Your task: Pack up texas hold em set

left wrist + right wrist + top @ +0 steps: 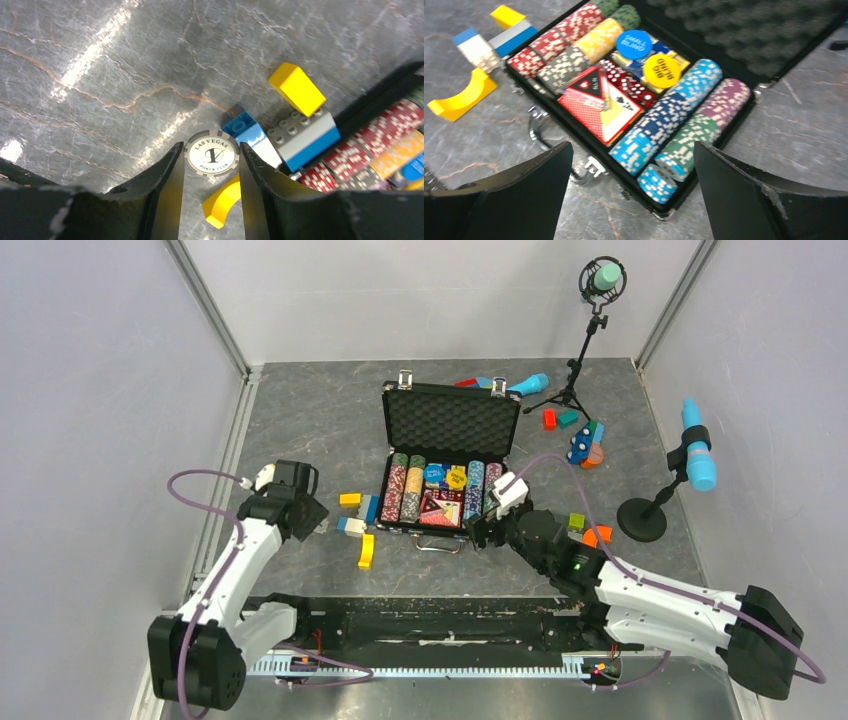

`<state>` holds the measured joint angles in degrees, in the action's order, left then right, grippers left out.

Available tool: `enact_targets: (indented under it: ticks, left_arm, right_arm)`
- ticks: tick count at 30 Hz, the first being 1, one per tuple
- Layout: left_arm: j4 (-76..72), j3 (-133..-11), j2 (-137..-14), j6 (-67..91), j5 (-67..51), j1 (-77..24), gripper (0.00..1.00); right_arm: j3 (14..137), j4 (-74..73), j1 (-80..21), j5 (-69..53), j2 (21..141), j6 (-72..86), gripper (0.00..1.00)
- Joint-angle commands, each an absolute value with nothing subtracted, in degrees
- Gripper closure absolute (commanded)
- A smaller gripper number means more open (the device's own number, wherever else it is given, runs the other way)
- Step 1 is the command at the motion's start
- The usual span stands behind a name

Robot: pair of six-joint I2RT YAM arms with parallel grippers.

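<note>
One black case [450, 420] lies open in the middle of the bench [320, 430], lid on the far side, holding four rows of chips [664, 115], two round buttons [634, 44] and a card deck [594, 107]. The left hand [211, 150] is clamped on a single loose chip [211, 159] left of the case, where four toy blocks [366, 550] crowd its left wall. The right hand [632, 150] hangs with its fingers wide apart over the near right corner, and two blue microphones [697, 455] sit farther off.
</note>
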<state>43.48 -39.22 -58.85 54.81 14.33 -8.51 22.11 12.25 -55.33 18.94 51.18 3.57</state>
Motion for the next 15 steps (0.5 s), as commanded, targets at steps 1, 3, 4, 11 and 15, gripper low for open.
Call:
enact_targets:
  ticks: [1,3,4,11,15]
  left_arm:
    - [46.9,-42.7,-54.8,55.1,11.7,-9.3,0.54]
    - [47.5,-43.3,-53.7,55.5,11.0,-10.2,0.55]
    - [48.0,-43.7,-53.4,55.8,10.8,-10.8,0.55]
    - [47.9,-46.2,-54.2,62.9,12.9,-22.9,0.56]
    - [46.0,-49.3,-58.2,67.6,15.4,-32.3,0.56]
  right_arm:
    - [26.8,8.2,-54.5,27.7,49.0,9.3,0.02]
    - [27.1,8.0,-53.7,26.9,48.1,8.8,0.02]
    - [27.4,7.7,-53.1,26.9,47.8,9.7,0.02]
    - [29.7,7.0,-48.5,13.8,50.4,14.2,0.02]
    - [29.1,11.0,-48.0,6.6,51.8,18.9,0.02]
